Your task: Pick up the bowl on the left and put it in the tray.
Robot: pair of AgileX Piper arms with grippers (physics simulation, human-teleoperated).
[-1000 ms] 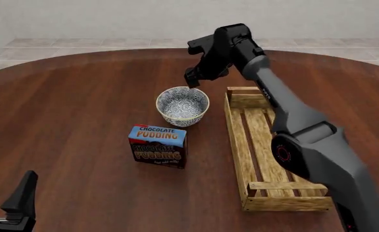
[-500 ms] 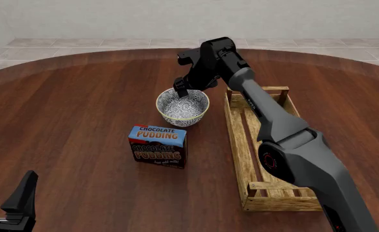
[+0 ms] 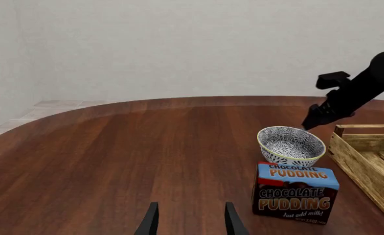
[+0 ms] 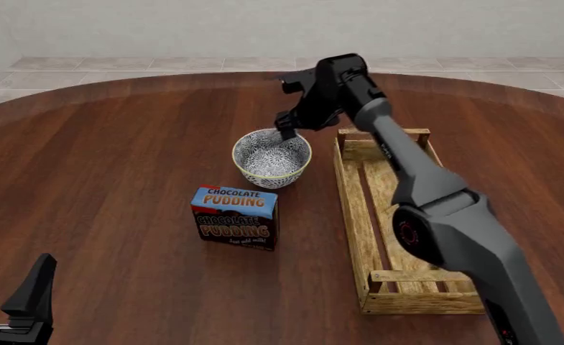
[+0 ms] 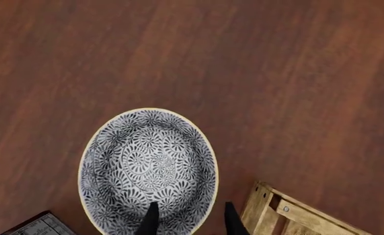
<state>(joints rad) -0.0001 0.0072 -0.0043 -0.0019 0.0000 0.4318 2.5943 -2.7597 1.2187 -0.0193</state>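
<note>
The desk (image 4: 118,144) is carrying everything. The tray (image 4: 353,208) is lying on its right side, empty, its long axis running away from the arms. The pudding box (image 4: 235,216) is standing just in front of the bowl (image 4: 271,157), which is sitting on the desk just left of the tray's far end, not yet lifted.

A slip is judged the main risk: the rim is thin and curved, so a shallow or off-centre pinch could tip the bowl or push it against the tray wall or the box.

The right arm is being stretched forward over the tray and bent down. The right end effector (image 5: 188,218) is being held released, its fingers straddling the bowl's rim on the tray side. The left end effector (image 3: 188,220) is being kept released, low and well apart.
</note>
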